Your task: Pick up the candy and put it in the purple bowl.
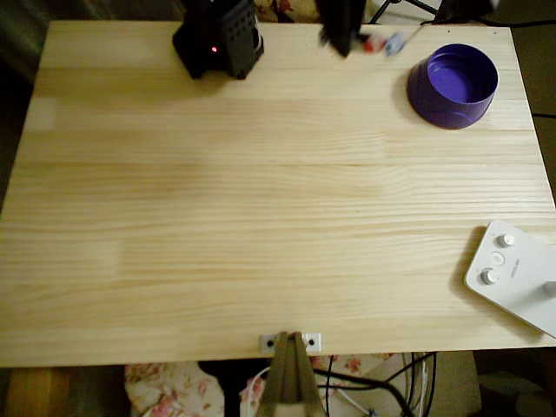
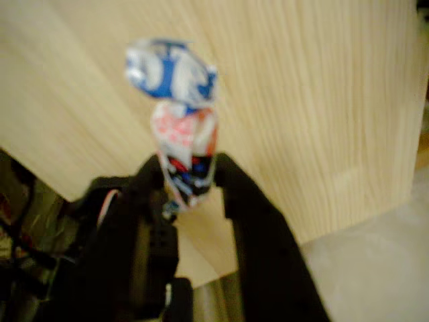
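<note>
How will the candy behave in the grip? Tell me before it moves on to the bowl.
The candy probably weighs little: it is small beside the purple bowl. The end effector pinches one end only, and the rest sticks out, so it may swing or pivot. Its wrapper looks crinkled and glossy, so it could slip.

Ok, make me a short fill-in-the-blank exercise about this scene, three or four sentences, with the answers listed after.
1. The gripper holds the ____ between its fingers.
2. The candy is ____ the bowl, not yet in it.
3. The bowl near the table's far right corner in the overhead view is coloured ____.
4. The white device with round knobs sits at the table's ____ edge in the overhead view.

Answers: candy; outside; purple; right
</note>
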